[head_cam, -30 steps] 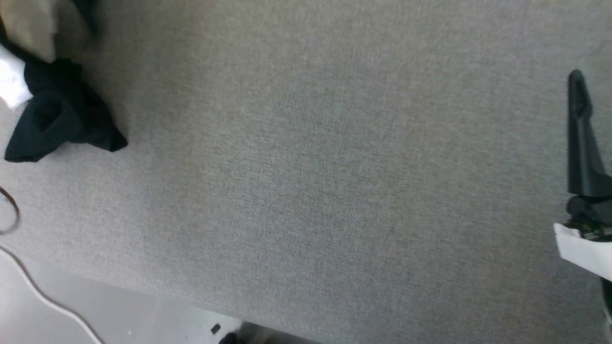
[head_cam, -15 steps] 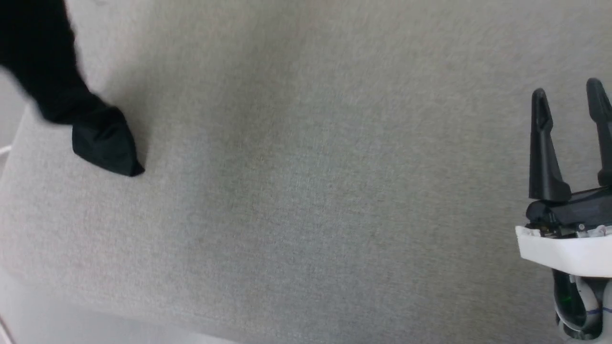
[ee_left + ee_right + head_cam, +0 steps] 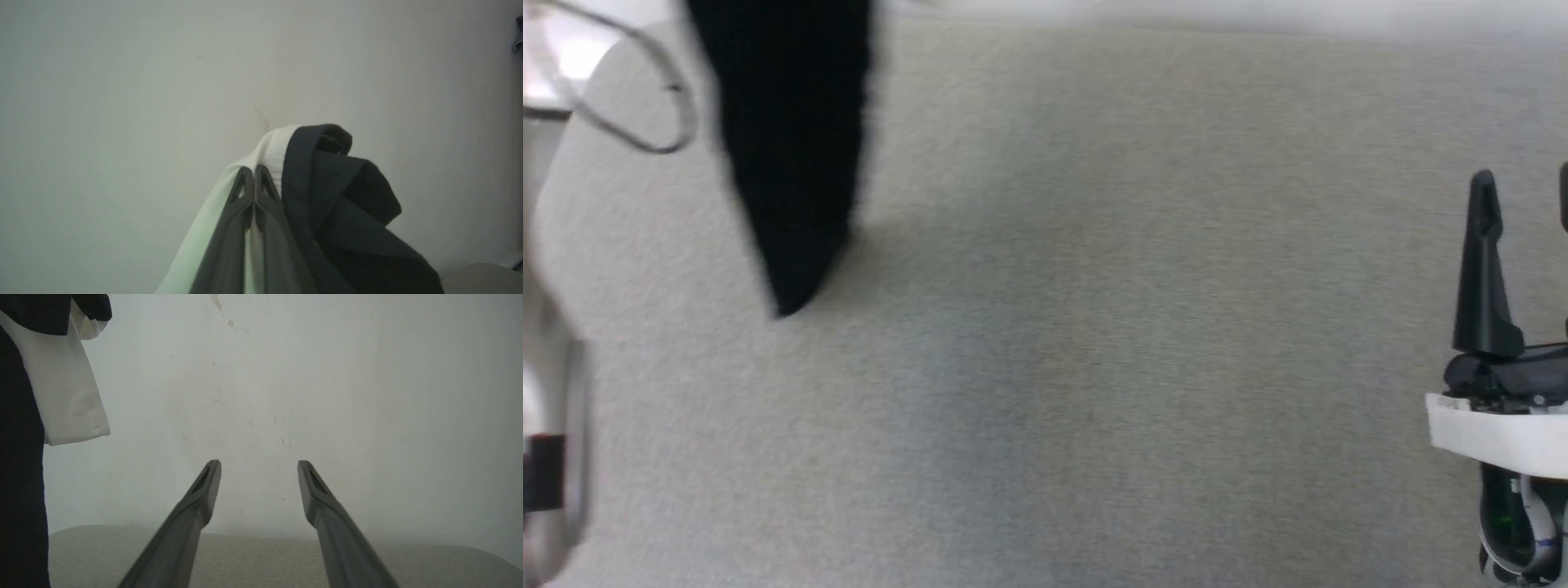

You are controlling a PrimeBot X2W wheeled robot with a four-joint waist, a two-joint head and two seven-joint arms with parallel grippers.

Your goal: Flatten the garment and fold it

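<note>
The garment [image 3: 784, 163] hangs in the air over the left part of the grey table [image 3: 1094, 343], its black sleeve tapering to a tip just above the surface. In the left wrist view my left gripper [image 3: 254, 171] is shut on the garment [image 3: 339, 204] near its top; white fabric drapes over the fingers and black fabric falls to their right. My right gripper [image 3: 1525, 196] stands open at the table's right side with nothing between its fingers. From the right wrist view the right gripper [image 3: 259, 465] faces a pale wall, and the garment [image 3: 61, 388] hangs far to its left.
The table's rounded left corner [image 3: 572, 163] lies near the hanging sleeve. A grey cable loop [image 3: 645, 122] and pale robot parts show at the far left. A plain wall [image 3: 327, 375] stands behind the table's far edge [image 3: 265, 539].
The head view has shifted. The garment's black part, bunched on the table's left a second ago, now hangs lifted off the surface. My right gripper has stayed open.
</note>
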